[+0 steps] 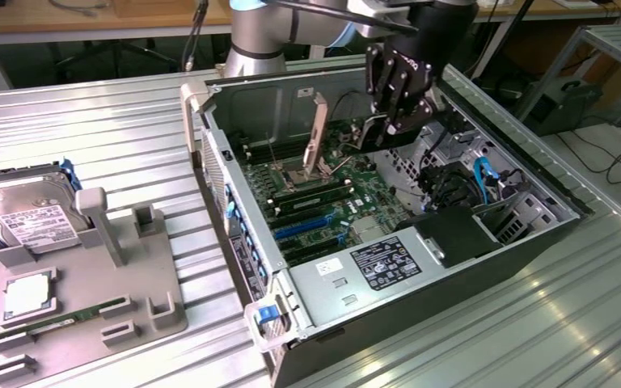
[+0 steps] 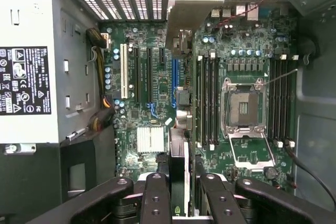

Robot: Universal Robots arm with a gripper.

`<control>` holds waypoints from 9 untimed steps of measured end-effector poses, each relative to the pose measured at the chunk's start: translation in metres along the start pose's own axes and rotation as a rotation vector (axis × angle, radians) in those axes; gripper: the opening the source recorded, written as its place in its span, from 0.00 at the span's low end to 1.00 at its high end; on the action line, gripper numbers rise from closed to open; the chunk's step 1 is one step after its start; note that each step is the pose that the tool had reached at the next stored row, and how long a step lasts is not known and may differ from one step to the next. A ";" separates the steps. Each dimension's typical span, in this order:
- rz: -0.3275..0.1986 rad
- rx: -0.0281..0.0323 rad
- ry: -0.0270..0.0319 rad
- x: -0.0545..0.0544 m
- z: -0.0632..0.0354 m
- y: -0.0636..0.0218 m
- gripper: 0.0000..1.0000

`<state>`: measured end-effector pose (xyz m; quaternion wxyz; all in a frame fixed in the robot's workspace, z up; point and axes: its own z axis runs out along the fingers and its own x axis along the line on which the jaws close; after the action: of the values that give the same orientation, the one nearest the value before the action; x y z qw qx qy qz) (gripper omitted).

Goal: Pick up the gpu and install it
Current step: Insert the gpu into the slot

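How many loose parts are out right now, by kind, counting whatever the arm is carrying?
hard drive: 1
CPU: 1
memory stick: 1
gpu: 1, held in the gripper above the motherboard
Total: 4
The first three sit on the grey holder.

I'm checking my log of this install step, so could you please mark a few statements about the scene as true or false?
1. The gripper holds the gpu above the open computer case. True.
2. The hard drive sits inside the case. False: it rests on the grey fixture at the exterior view's left.
3. The CPU socket is open and empty. True.
4. The gpu is seated in a slot. False: it hangs in the gripper above the motherboard.
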<state>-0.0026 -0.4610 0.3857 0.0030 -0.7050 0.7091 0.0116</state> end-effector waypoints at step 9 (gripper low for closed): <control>0.000 -0.0034 0.0070 0.000 0.0149 0.0001 0.27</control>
<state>-0.0029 -0.4611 0.3708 -0.0007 -0.7050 0.7091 0.0104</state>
